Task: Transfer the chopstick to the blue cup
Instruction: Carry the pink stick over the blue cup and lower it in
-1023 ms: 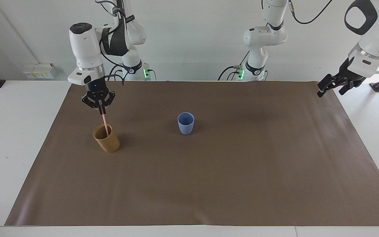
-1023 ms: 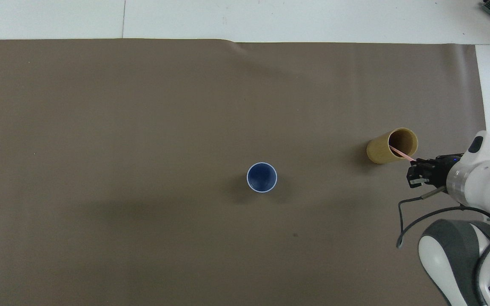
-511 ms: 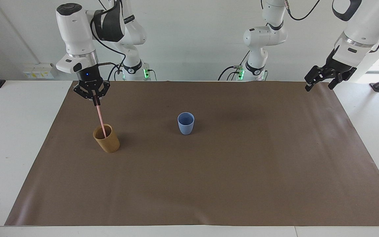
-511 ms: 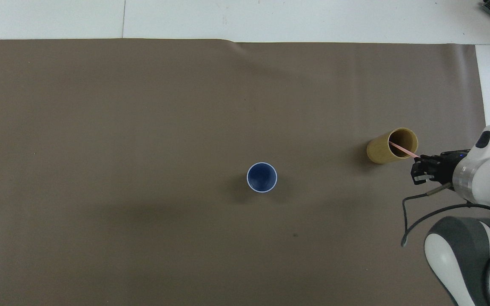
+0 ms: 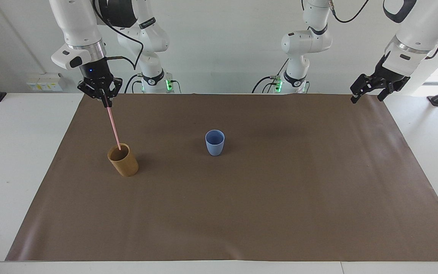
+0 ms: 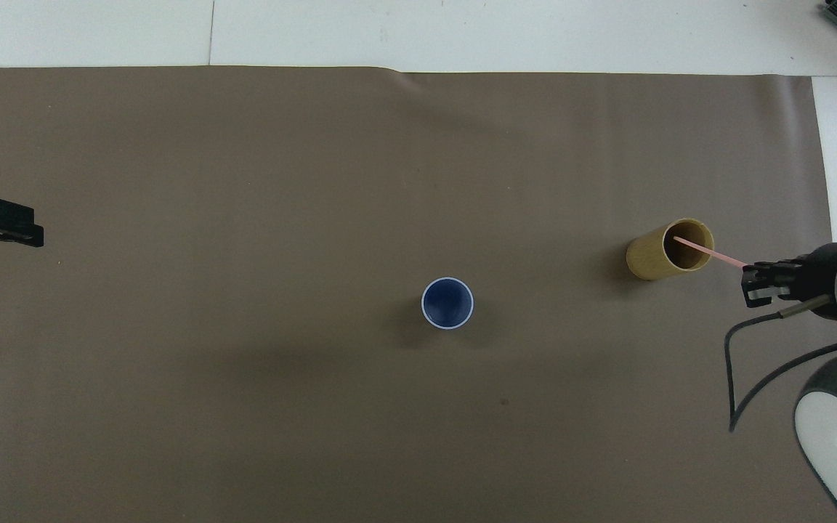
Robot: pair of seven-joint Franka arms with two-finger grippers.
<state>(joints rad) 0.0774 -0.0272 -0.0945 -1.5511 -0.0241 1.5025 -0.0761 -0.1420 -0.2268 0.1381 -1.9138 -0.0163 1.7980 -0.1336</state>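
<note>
The pale pink chopstick [image 5: 113,125] [image 6: 709,253] hangs almost upright, its upper end pinched in my right gripper [image 5: 105,102] [image 6: 745,270], which is shut on it. The stick's lower tip is still just inside the mouth of the tan-brown cup [image 5: 123,160] [image 6: 669,249] at the right arm's end of the mat. The small light-blue cup [image 5: 215,142] [image 6: 447,303] stands upright at the middle of the mat with nothing in it. My left gripper [image 5: 366,92] [image 6: 4,226] hangs open in the air over the mat's edge at the left arm's end, holding nothing.
A brown mat [image 5: 264,198] [image 6: 244,181] covers most of the white table [image 5: 17,144]. Only the two cups stand on it.
My right gripper has risen with the chopstick, drawing nearly all of it out of the tan-brown cup. The left gripper rose and drifted slightly inward over the mat's edge.
</note>
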